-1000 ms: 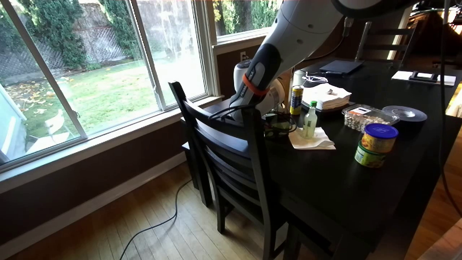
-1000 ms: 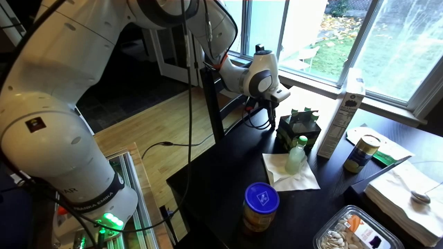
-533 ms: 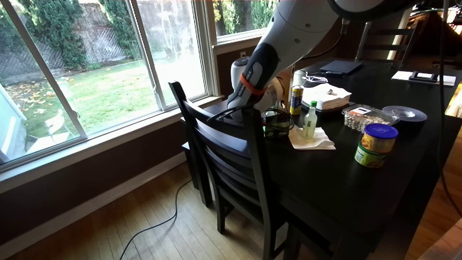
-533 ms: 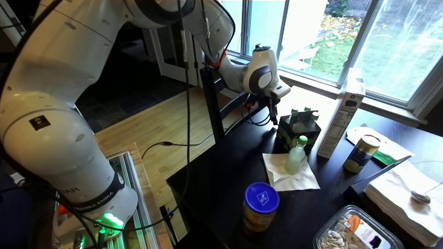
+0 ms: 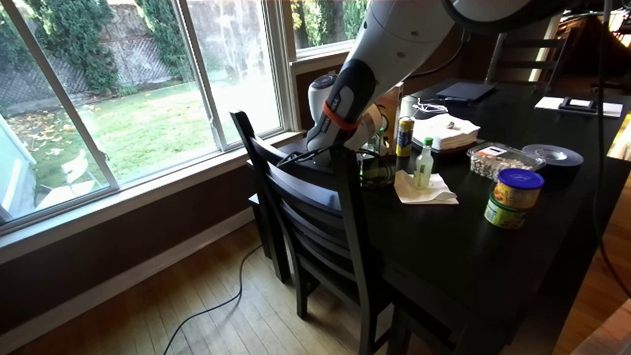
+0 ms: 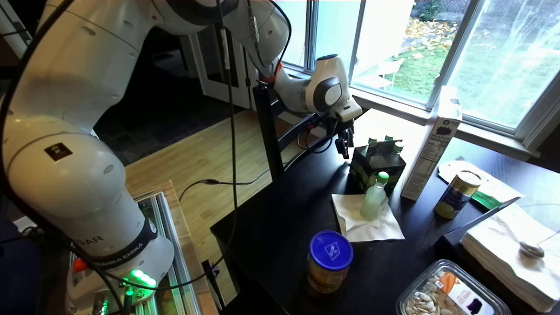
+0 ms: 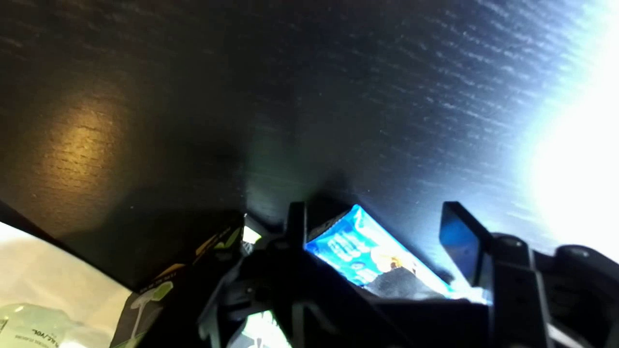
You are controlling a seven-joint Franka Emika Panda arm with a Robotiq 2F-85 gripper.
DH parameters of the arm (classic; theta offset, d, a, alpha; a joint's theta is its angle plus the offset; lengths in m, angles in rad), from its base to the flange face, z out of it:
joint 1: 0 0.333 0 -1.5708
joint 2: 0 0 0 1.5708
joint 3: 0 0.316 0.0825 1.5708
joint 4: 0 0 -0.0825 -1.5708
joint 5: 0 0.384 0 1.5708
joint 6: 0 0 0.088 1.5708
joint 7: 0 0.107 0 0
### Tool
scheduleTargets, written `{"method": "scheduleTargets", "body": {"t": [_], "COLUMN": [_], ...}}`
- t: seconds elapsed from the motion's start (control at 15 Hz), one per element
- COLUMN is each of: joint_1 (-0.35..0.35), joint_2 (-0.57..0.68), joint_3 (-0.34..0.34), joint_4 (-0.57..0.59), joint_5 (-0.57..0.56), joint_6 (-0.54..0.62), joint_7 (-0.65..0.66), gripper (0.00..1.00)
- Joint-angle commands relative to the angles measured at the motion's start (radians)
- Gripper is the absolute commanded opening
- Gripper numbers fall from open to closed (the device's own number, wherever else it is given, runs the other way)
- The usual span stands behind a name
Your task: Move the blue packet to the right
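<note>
The blue packet (image 7: 344, 245) lies on the dark table in the wrist view, slanting between the two fingers of my gripper (image 7: 376, 224). Its near end is hidden behind the dark gripper parts, and a grey patch covers some of its face. At most a small gap separates the right finger's pad (image 7: 458, 246) from the packet's right end. The packet's left corner meets the left finger in the picture; whether they touch I cannot tell. In an exterior view my gripper (image 6: 345, 146) points down beside the bottle carrier, fingers parted. Neither exterior view shows the packet.
A dark bottle carrier (image 6: 377, 162) stands right beside the gripper. Near it are a green-capped bottle (image 6: 372, 203) on a napkin (image 6: 350, 229), a tall box (image 6: 431, 153) and a blue-lidded can (image 6: 330, 256). A chair back (image 5: 308, 202) rises at the table edge, by the arm.
The gripper's fingers have spread apart. In the exterior views the hand has shifted slightly away from the bottle carrier, and the arm's elbow and cable have moved a little too.
</note>
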Motion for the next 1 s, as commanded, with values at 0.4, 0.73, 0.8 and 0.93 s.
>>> {"method": "scheduleTargets", "body": {"t": [0.4,0.73,0.8,0.93], "joint_1": [-0.027,0.03,0.039,0.042], "joint_2": [0.002,0.031,0.037,0.051], "joint_3": [0.032,-0.041,-0.054,-0.061], "joint_4": [0.001,-0.023,-0.023,-0.021], "joint_5": [0.012,-0.026,-0.028,-0.02], "joint_6": [-0.002,0.123,0.136,0.151], "joint_7": [0.132,0.363,0.393,0.43], "gripper": [1.0,1.0,1.0,1.0]}}
